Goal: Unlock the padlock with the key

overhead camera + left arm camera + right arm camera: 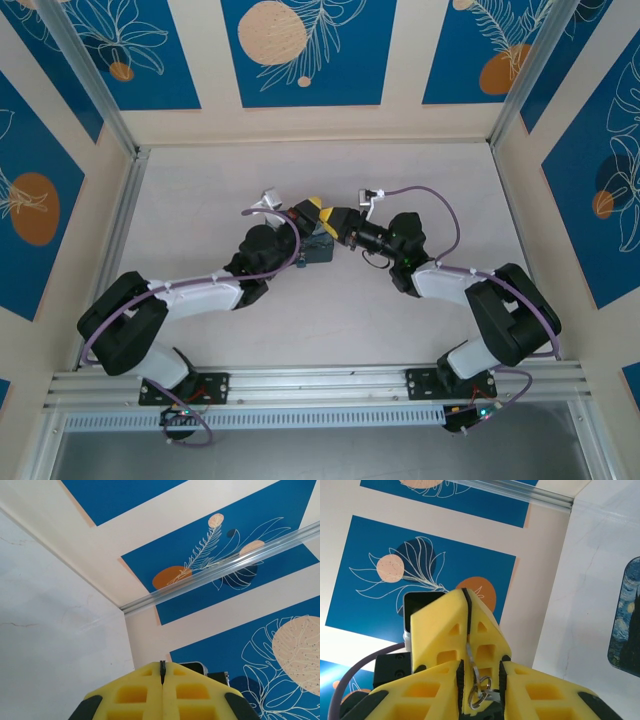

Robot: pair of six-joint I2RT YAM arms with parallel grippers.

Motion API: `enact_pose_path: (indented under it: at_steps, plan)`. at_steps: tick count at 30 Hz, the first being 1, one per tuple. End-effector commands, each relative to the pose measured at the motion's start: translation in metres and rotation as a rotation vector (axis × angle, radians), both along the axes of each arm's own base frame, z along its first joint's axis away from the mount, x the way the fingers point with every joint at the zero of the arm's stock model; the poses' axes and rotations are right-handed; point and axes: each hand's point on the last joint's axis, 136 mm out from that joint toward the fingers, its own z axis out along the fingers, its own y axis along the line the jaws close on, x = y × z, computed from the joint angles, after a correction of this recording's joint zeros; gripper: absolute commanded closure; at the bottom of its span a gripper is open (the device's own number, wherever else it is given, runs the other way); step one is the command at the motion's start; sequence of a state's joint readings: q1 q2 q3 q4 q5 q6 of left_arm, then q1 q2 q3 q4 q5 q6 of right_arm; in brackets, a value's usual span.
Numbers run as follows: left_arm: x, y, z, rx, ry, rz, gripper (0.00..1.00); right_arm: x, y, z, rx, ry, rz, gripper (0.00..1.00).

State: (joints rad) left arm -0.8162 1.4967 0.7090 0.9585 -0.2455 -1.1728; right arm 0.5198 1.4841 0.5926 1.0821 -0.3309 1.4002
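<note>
Mid-frame high above the pale tabletop (430, 180), well apart from the silvery side rails (112, 245), both arms are meeting tip to tip near the blue-and-yellow painted tin (320, 250). The left gripper (162, 672) is pinching the thin grey metal key (469, 650) between pressed-together yellow foam fingers. On the right wrist camera, its wire ring (480, 689) is hanging between the right gripper (480, 667) fingers; I cannot tell whether they are clamping.

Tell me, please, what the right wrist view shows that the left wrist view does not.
Right wrist view: the key, a grey sliver leaving the seam of the left gripper and ending in wire rings; the right gripper with its yellow jaws either side; an edge of the painted tin. Left wrist view: a dark block just beyond the fingertips and a large leaf outline. Both: the left gripper's jaws pressed shut, the pale table, blue-and-cream walls, an aluminium rail.
</note>
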Motion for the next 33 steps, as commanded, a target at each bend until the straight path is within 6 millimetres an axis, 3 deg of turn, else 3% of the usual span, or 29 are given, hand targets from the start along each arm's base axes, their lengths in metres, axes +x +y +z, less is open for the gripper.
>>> enact_pose_path:
  at_steps: [1,8,33]
  plan:
    - [-0.004,0.000,0.001,-0.022,-0.012,0.008,1.00,0.008,-0.001,0.016,0.033,-0.034,-0.032,0.73]
    - [-0.005,0.003,0.000,-0.021,-0.010,0.017,1.00,0.012,-0.002,0.018,0.037,-0.033,-0.036,0.74]
    - [-0.002,0.000,0.007,-0.020,-0.020,0.021,1.00,0.003,-0.003,-0.009,0.006,0.023,-0.030,0.77]
